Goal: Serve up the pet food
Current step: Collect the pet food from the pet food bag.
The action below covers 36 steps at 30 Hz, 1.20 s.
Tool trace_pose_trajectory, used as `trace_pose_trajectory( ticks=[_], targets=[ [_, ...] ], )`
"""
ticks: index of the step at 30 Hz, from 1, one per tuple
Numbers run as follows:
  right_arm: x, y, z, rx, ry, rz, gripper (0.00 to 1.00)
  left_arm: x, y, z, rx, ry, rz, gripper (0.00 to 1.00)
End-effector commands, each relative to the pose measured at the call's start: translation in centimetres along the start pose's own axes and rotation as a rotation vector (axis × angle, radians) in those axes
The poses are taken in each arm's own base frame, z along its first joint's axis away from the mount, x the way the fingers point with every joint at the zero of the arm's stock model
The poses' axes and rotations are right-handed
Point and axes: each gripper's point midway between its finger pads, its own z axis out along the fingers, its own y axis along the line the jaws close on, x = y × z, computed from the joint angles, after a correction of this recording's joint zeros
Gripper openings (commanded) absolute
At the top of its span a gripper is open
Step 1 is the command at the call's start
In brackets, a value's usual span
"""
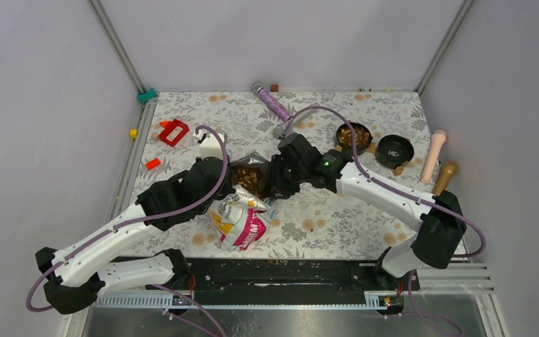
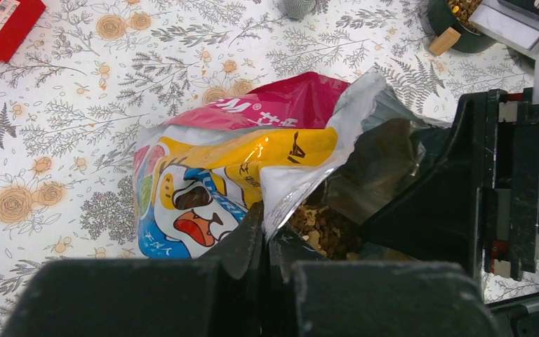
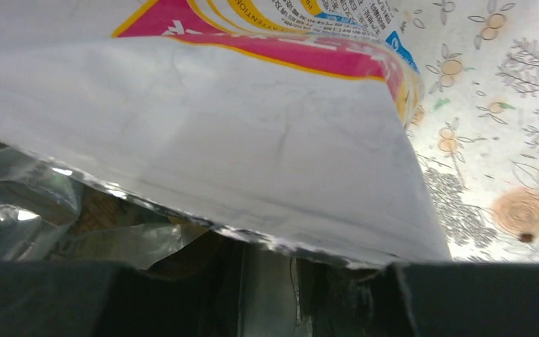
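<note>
Serving part done | bag (image 1: 242, 217) held open mid-worktop (image 1: 337, 217), pet food (image 1: 249, 179) seen in its mouth | left gripper (image 2: 265, 232) jaws clamped on one bag lip | right gripper (image 1: 274, 177) jaws partly open inside the bag's mouth, view obscured | first bowl (image 1: 353, 135) filled; second bowl (image 1: 394, 149) judged left to fill

— What kind of place are we looking at?

— A robot lab, I'm thinking: a test cell. Plain grey walls (image 1: 35, 105) are closing it in on three sides, and metal posts (image 1: 116, 42) are running up the corners.

— Not a home? A floral cloth (image 1: 337, 210) is covering the table.

— It is (homely pattern, too). But two arms (image 1: 112, 239) are sitting bolted to a black rail (image 1: 288, 270) at the near edge, purple cables (image 1: 316, 107) are looping off them, and small props (image 1: 174, 131) are lying scattered about.
</note>
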Motion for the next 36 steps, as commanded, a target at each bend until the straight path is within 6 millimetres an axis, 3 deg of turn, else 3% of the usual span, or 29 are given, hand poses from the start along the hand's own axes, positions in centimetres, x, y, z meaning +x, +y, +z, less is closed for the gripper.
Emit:
trace_pose_trajectory(
  ticks=[1, 9, 18, 27, 36],
  targets=[
    [0.0, 5.0, 0.3, -0.282, -0.004, 0.081, 0.00, -3.0, -2.7, -1.6, 0.128, -0.077, -0.092, 0.00],
    [-0.7, 6.8, -0.6, -0.525, -0.063, 0.180, 0.00, -2.9, -2.8, -1.6, 0.126, -0.079, -0.087, 0.00],
    [-0.8, 8.1, -4.4, -0.718, -0.142, 0.211, 0.00, -2.9, -2.8, -1.6, 0.125, -0.078, -0.083, 0.00],
    [-0.2, 7.2, -9.0, -0.760, -0.232, 0.194, 0.00, -2.8, -2.9, -1.6, 0.130, -0.076, -0.081, 0.00],
    [0.0, 4.4, -11.4, -0.690, -0.338, 0.224, 0.00, -2.8, -3.2, -1.9, 0.150, -0.074, -0.080, 0.00]
  ],
)
